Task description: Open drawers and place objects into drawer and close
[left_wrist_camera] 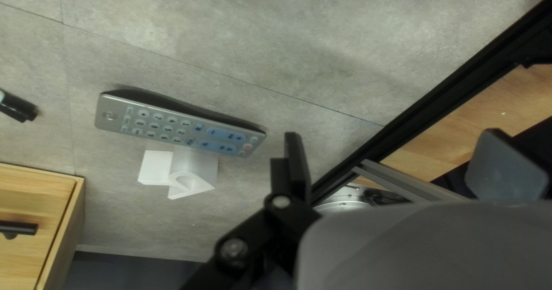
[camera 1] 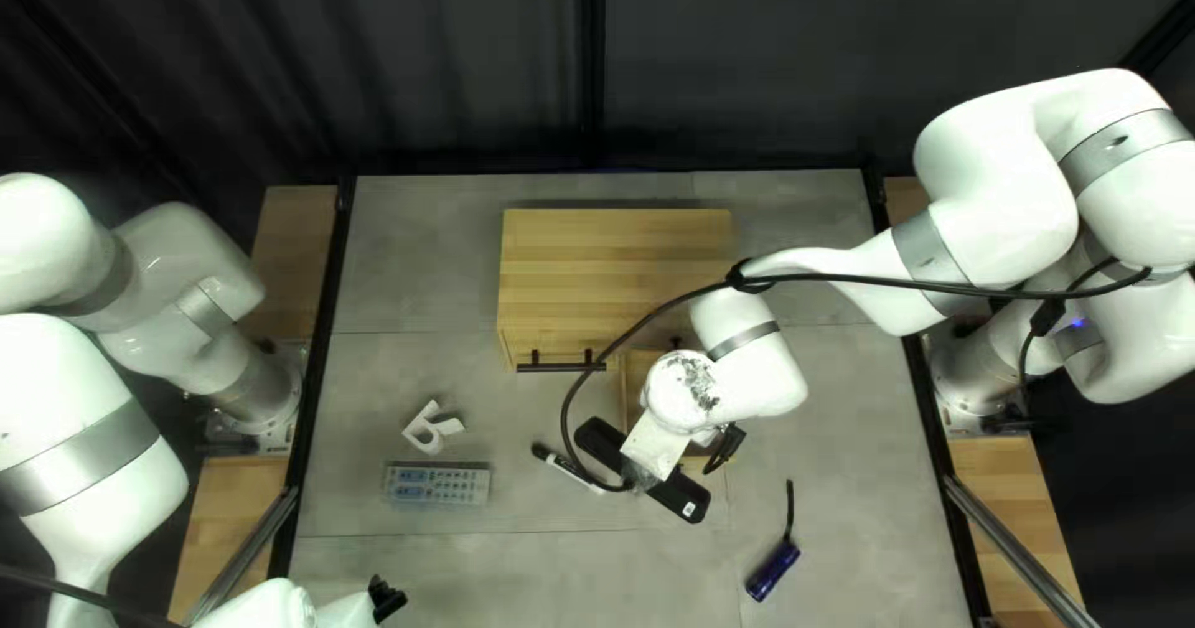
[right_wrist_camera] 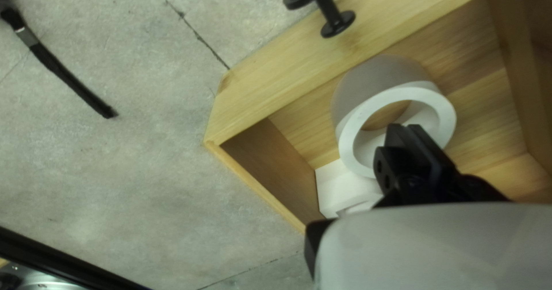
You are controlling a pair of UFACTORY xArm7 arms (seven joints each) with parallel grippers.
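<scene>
While the white ring (right_wrist_camera: pixel 365 86) is sitting in the open drawer (right_wrist_camera: pixel 276 89), the right tool (right_wrist_camera: pixel 408 129) is risking a snag

The ring is standing inside the drawer, beside a flatter white piece (right_wrist_camera: pixel 336 189) that it may be partly resting on. If it is leaning there, a small nudge could be enough to tip it, and any part rising above the drawer's walls would then be catching as the drawer goes in. The right tool is reaching over the drawer, its fingers meeting at the ring's opening with nothing seen between them; whether they are touching the ring I cannot tell. Lifting out at a slant could hook the rim and drag the ring up or over the drawer's front.

On that front, the handle (right_wrist_camera: pixel 330 8) is projecting. A push landing on its edge could be skewing the drawer and jamming it in the cabinet (camera 1: pixel 616 280). Above the drawer, the arm's cable (camera 1: pixel 573 392) is looping low, and a withdrawing wrist could be sweeping it against the handle.

Farther from the drawer, toward the left arm's base, the remote (left_wrist_camera: pixel 178 123) and the white letter (left_wrist_camera: pixel 195 169) are lying close together on the table (camera 1: pixel 859 479). The left tool (left_wrist_camera: pixel 394 146) is hanging spread and unladen near them; coming down carelessly for one, it could be shoving the other.
</scene>
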